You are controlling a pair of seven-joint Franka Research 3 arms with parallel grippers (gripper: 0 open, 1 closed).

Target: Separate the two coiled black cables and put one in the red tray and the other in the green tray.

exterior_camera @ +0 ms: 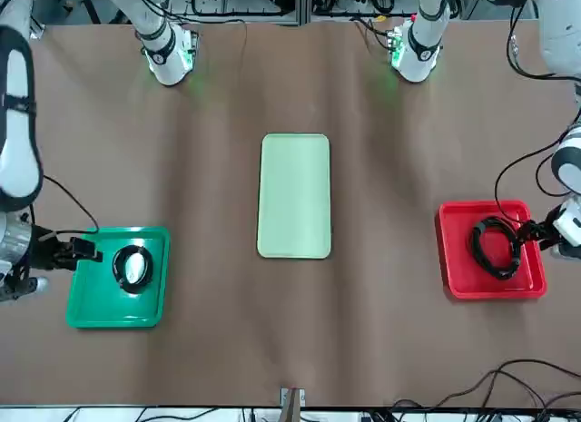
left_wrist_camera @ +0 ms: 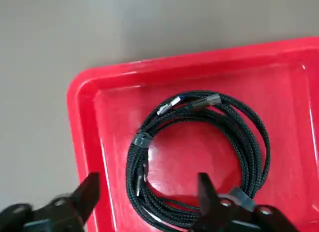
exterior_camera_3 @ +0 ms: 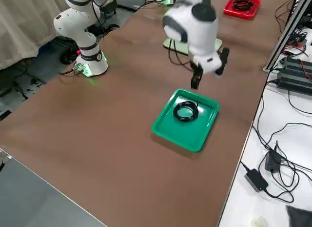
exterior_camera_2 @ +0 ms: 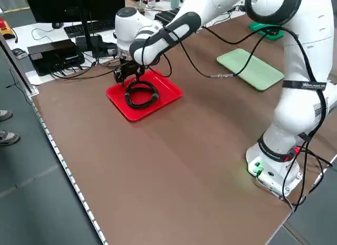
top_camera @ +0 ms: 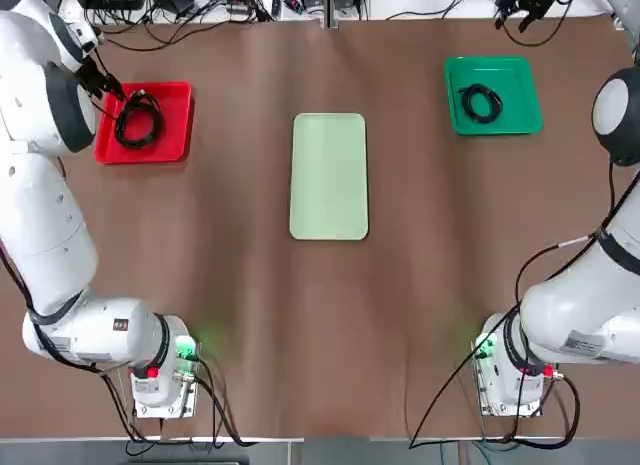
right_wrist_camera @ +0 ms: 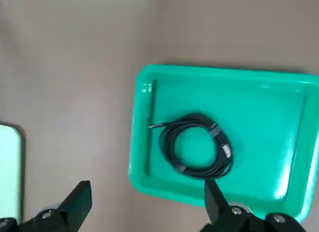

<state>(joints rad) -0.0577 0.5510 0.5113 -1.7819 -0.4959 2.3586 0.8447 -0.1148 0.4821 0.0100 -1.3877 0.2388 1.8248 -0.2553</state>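
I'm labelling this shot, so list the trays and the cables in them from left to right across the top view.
Red tray with a coiled black cable inside → pale mint-green tray → deep green tray with the other coiled black cable inside.

- Red tray (left_wrist_camera: 89, 142): plastic, smooth, glossy, highlights along the rim.
- Green tray (right_wrist_camera: 142, 157): plastic, smooth, glossy, bright reflection on its floor.
- Coiled cable in the red tray (left_wrist_camera: 249, 142): braided sheath, finely textured; connector ends look metallic.
- Coiled cable in the green tray (right_wrist_camera: 224, 157): dark, smoother-looking sheath.
- Mint-green tray (top_camera: 329, 175): smooth surface, low sheen.
- Tabletop (top_camera: 300, 335): brown, mostly matt.
- Curtain (exterior_camera_3: 24, 22): cloth, matt, folded.
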